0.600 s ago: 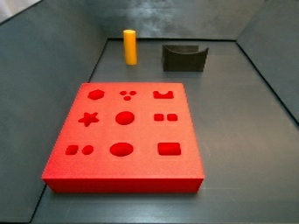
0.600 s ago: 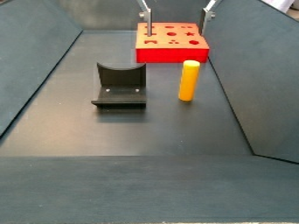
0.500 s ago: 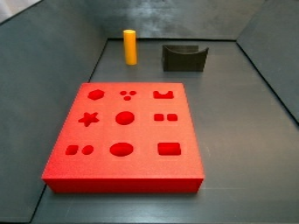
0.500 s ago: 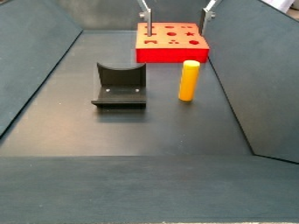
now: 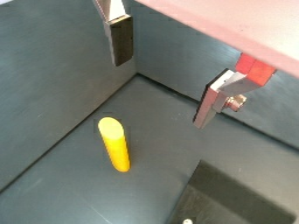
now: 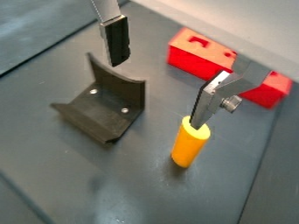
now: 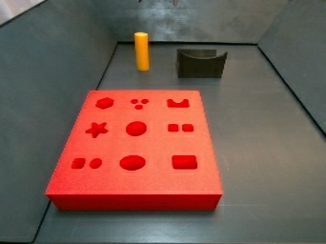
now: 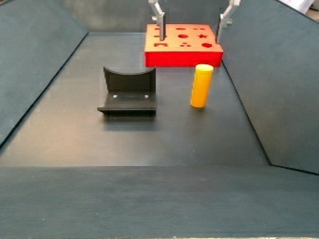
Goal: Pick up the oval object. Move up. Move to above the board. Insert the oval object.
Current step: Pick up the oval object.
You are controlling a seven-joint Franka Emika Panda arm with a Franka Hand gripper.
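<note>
The oval object (image 7: 141, 50) stands upright on the dark floor, a smooth orange-yellow peg, free of any grip. In a side view it sits near the far wall, just beyond the middle of the board's far edge, with the fixture (image 7: 201, 62) standing apart from it on the same far stretch of floor. In a side view from the opposite end, the oval object (image 8: 201, 85) stands beside the fixture (image 8: 127, 91), close but not touching, and the board (image 8: 182, 44) lies behind them both.

The board is a bright red slab lying flat, its top cut with rows of shaped holes: a star, circles, squares, a hexagon. All the holes are empty.

The tool (image 6: 163, 66) hangs above the floor with its jaws spread wide and nothing between them. In a wrist view its two silver fingers (image 6: 114, 37) frame the scene, with the oval object (image 6: 188, 143) below and close to one finger, and the fixture (image 6: 103, 106) below the opposite one. In a wrist view from another angle the tool (image 5: 163, 74) is likewise open, the oval object (image 5: 114, 144) lying in view under the right finger. In a side view only the finger tips (image 8: 157, 16) show at the top edge, beyond the far end of the board.
</note>
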